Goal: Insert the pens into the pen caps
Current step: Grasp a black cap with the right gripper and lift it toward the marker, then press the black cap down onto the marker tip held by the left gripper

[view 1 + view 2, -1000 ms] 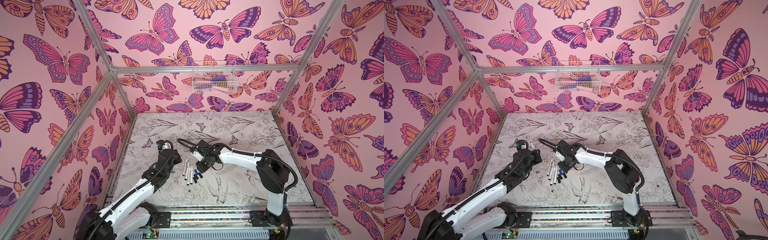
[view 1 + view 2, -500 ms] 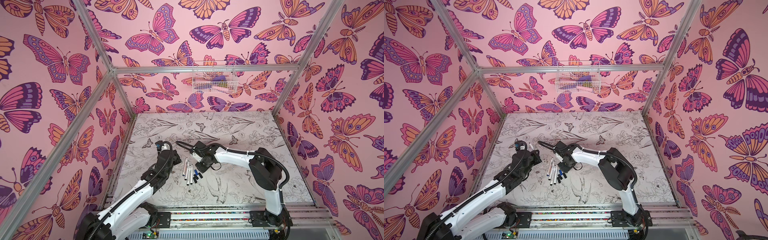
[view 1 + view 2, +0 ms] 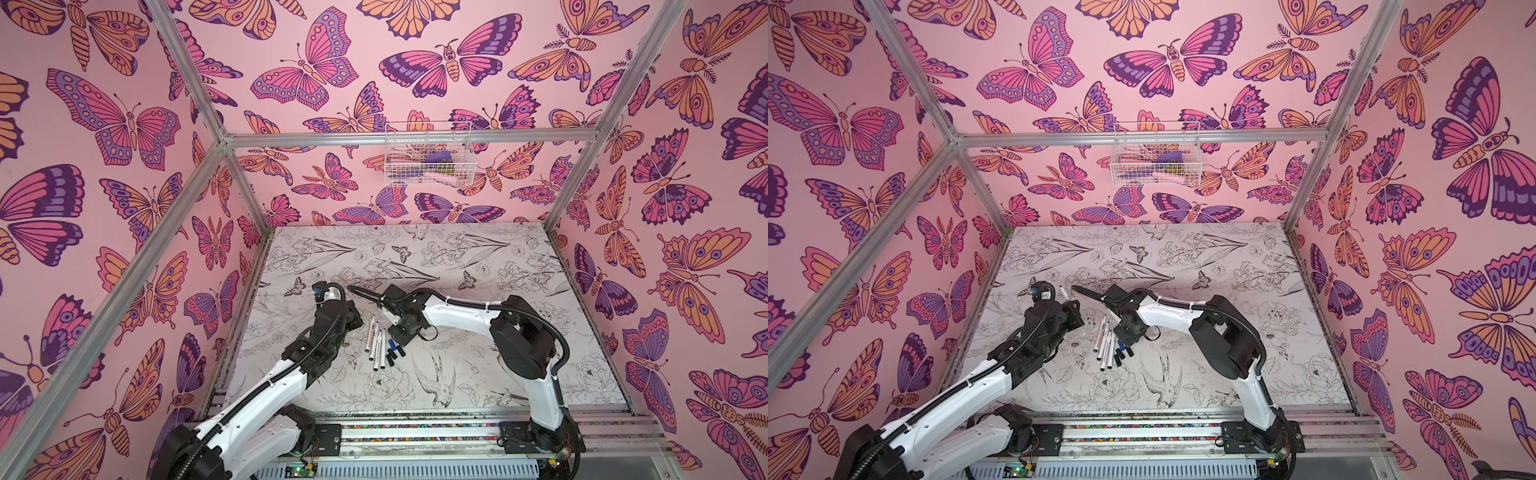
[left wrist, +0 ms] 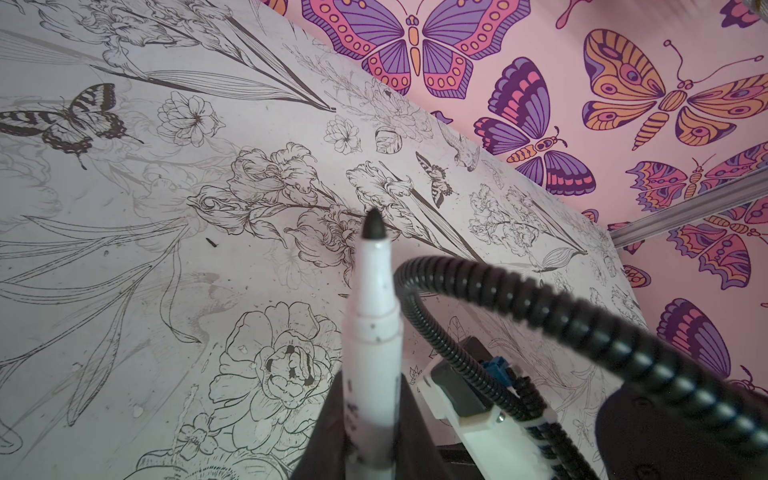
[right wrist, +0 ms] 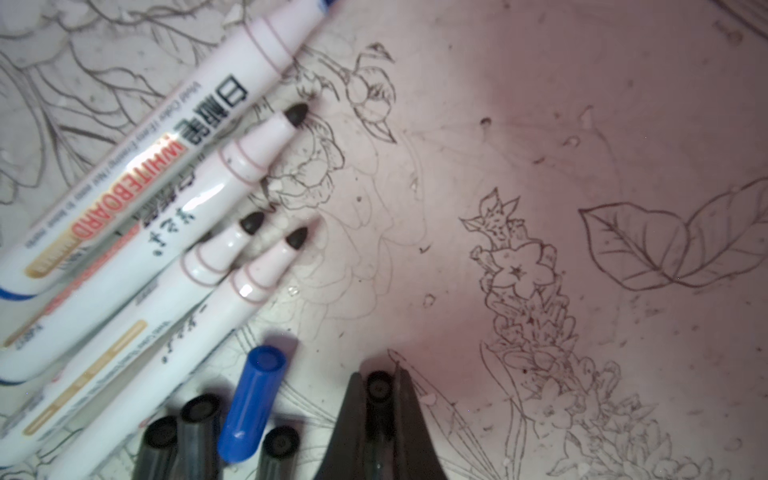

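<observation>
1. Right hand (image 5: 380,401): it is clenched on a black cap (image 5: 379,386). The cap's open mouth faces out from between the fingers (image 5: 353,419). The hand sits low over the surface (image 5: 561,124). The views do not show whether the cap has cleared it.

2. Just beside this hand lie three more black caps (image 5: 199,409) and one blue cap (image 5: 253,399). Past them, four uncapped pens (image 5: 174,216) lie side by side on the surface, touching. Raise the cap straight up. A sideways pull would probably scatter the loose caps.

3. Left hand (image 4: 372,411): it is clenched round the barrel of a pen (image 4: 374,328). The black nib (image 4: 372,224) projects ahead of the fingers, clear of the surface. In a top view this hand (image 3: 1070,311) is raised, apart from the right hand (image 3: 1126,338).

4. The nib is black and the cap is black, so the pair looks correct.

5. Turn the right hand until the cap's mouth faces the nib, and bring both onto one axis before closing the gap. Make corrections with the cap, not the pen.

6. Push along that axis only. The cap is short and smooth, so an angled push may twist it between the fingers. If the cap binds, back off and realign it.
</observation>
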Controlling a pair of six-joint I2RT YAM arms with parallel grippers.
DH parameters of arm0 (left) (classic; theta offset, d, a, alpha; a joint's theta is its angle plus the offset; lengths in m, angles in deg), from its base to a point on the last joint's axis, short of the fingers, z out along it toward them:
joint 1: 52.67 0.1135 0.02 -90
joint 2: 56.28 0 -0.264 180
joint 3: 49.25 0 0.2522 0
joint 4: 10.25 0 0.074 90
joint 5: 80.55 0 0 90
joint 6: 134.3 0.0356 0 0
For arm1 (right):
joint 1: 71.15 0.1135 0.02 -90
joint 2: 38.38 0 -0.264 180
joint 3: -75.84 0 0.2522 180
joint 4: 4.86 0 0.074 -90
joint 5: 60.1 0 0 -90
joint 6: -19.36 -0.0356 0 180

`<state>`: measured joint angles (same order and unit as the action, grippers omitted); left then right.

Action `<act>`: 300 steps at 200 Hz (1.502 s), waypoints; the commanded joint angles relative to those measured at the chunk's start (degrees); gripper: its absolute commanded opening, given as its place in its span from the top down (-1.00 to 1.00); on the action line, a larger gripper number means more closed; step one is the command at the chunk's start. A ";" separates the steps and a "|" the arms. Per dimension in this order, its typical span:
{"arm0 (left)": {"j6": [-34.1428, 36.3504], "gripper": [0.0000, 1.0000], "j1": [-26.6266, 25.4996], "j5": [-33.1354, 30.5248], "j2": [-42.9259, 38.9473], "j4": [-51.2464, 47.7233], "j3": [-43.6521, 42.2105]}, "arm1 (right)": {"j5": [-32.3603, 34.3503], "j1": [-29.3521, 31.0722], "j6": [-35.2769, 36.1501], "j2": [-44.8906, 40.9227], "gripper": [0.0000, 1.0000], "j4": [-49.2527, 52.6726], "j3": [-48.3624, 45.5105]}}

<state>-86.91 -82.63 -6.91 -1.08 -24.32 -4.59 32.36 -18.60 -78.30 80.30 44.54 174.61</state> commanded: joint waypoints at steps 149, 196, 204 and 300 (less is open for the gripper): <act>19.85 1.00 -8.19 37.69 19.32 18.39 11.35 | -32.41 -19.08 -26.98 -36.66 1.00 -40.98 -18.48; 20.64 1.00 -8.73 36.23 18.71 18.41 11.01 | -32.80 -19.13 -24.96 -36.61 1.00 -39.07 -18.43; 20.70 1.00 -8.74 36.30 18.61 18.48 10.91 | -32.40 -19.10 -24.88 -36.64 1.00 -38.87 -18.56; 19.26 1.00 -8.94 35.21 18.28 21.22 9.46 | -31.08 -19.01 -23.28 -35.88 1.00 -37.45 -18.87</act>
<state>-67.50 -91.33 28.94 18.39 -5.64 5.86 0.82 -37.85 -102.76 44.74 6.77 155.84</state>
